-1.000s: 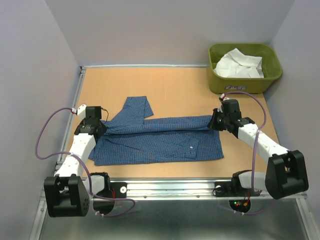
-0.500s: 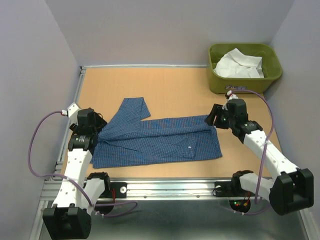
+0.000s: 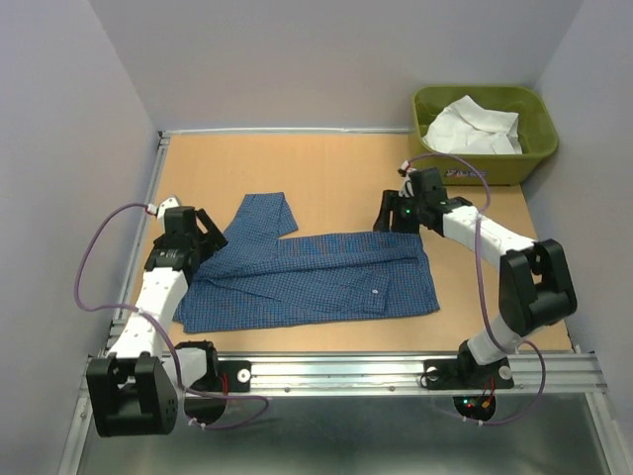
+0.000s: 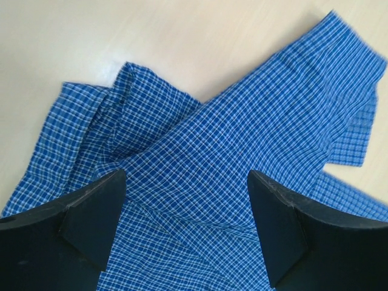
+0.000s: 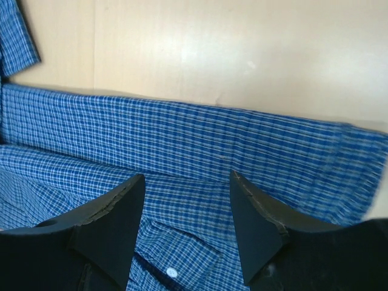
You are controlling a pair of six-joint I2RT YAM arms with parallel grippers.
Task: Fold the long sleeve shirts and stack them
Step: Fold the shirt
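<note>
Blue shirt lies flat mid-desk, part-folded. L jaws wide, empty, just above its left end. R jaws apart, empty, over its far right edge. L arm reaches fwd; R arm elbow-out, angled inward. White shirt in tub.

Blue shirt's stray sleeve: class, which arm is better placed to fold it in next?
Left, probably: the left gripper hovers open beside that sleeve, while the right gripper sits at the opposite end of the blue shirt.
</note>
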